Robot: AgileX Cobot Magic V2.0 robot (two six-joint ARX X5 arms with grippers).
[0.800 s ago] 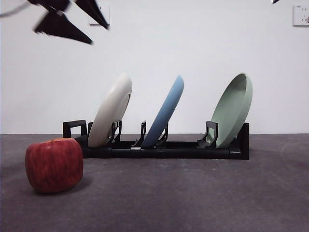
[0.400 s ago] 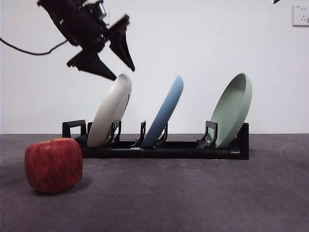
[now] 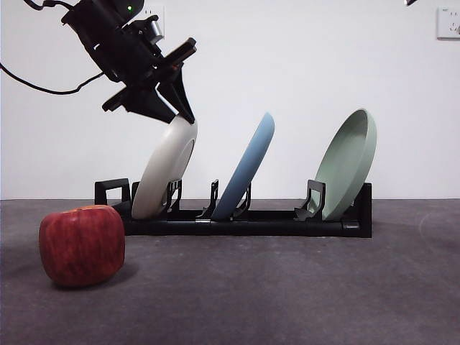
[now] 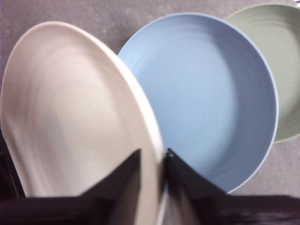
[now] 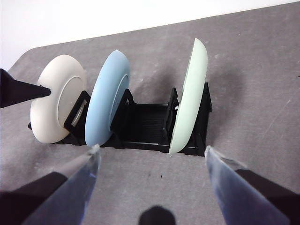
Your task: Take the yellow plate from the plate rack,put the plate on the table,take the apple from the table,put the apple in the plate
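Sitting at far left on the tabletop [image 3: 287, 287], the apple [image 3: 81, 246] rests alone, in front of the plate rack's [image 3: 244, 221] looped end, untouched. Next, the yellow plate [image 3: 165, 169] leans in the rack's leftmost slot, still seated. Left hand [image 3: 175, 115] comes in from upper left, straddling the plate's top rim; in the left wrist view one jaw sits on each face of the rim, left hand [image 4: 153, 159] near closed but grip not fully clear, so clamped or not — cannot tell. Light blue plate [image 3: 248, 167] leans in the middle slot, pale green plate [image 3: 348, 164] in the right slot. Right hand [image 5: 152, 159] hangs well back from the rack, jaws spread wide, holding nothing.
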